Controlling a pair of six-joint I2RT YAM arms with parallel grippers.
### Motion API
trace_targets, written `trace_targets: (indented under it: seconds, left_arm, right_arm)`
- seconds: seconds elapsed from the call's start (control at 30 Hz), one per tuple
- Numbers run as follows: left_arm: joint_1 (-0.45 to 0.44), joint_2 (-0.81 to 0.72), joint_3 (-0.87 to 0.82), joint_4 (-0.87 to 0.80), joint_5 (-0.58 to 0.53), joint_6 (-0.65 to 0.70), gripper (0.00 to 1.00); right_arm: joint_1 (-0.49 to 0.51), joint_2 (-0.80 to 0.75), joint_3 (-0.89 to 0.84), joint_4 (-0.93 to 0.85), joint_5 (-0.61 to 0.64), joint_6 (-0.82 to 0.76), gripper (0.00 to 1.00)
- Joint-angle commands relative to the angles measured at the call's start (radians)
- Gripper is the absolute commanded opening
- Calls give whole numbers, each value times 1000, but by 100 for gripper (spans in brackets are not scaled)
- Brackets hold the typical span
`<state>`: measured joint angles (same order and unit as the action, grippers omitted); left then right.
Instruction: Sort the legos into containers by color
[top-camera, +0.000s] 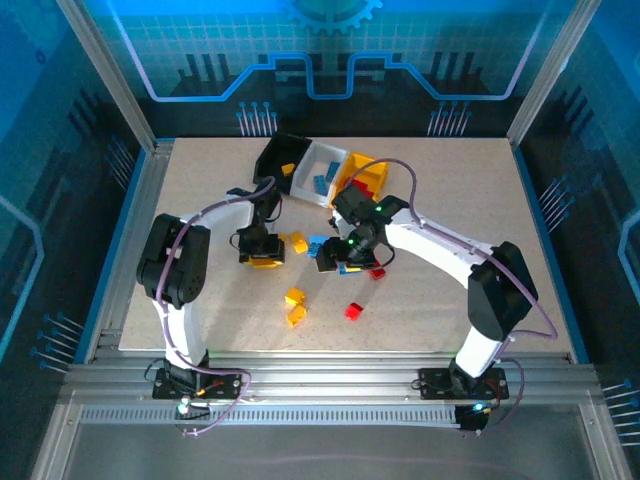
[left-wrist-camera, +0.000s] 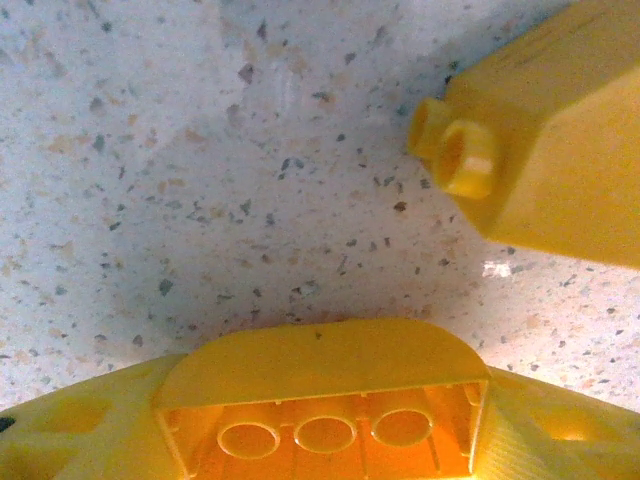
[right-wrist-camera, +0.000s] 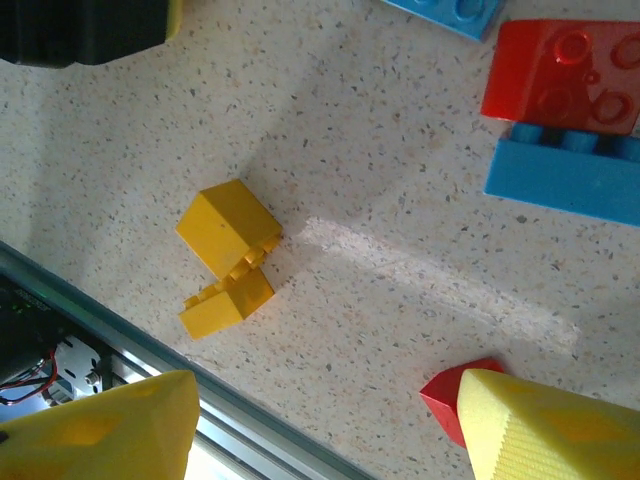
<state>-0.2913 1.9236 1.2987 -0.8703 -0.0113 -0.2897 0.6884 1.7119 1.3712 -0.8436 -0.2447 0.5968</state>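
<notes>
Yellow fingers (left-wrist-camera: 60, 440) of the left gripper (top-camera: 262, 252) press against both sides of a yellow brick (left-wrist-camera: 320, 370) on the table (top-camera: 450, 200), left of centre. Three joined bins (top-camera: 322, 172) holding legos stand at the far edge. Right of centre, the right gripper (right-wrist-camera: 330, 405) hangs with fingers apart, a red brick (right-wrist-camera: 442, 393) on the table below.

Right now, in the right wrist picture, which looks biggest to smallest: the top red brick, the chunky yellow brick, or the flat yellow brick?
1. Red brick, biggest, even though the picture edge cuts it off.
2. Chunky yellow brick.
3. Flat yellow brick, smallest.
</notes>
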Motion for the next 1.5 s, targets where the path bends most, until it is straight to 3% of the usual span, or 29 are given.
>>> trace_targets:
  seconds: [0.0, 0.13, 0.27, 0.53, 0.67, 0.8, 1.07, 1.27, 1.47]
  left_arm:
    - [36, -67, 56, -60, 66, -37, 62]
    - [119, -93, 175, -64, 170, -111, 62]
    - [165, -22, 357, -12, 255, -223, 62]
    - [190, 299, 790, 95, 333, -473, 62]
    - [202, 429, 893, 165, 379, -594, 62]
    - [205, 509, 980, 180, 383, -628, 63]
    - [207, 546, 1007, 209, 395, -651, 73]
    - [207, 534, 994, 214, 408, -646, 97]
    - [201, 432, 884, 222, 420, -585, 99]
  right_arm:
    - [-31, 6, 17, -10, -21, -15, 71]
    - [-55, -5, -8, 1, -44, -18, 70]
    - [-70, -31, -37, -5, -38, -35, 70]
    - [-84, -179, -125, -36, 26, 23, 71]
    - [-86, -242, -167, -56, 58, 52, 71]
    - [-88, -322, -228, -75, 96, 84, 71]
    - [-106, -426, -308, -98, 128, 116, 72]
    - [-105, -435, -322, -91, 118, 124, 72]
    - [-98, -443, -329, -78, 109, 126, 72]
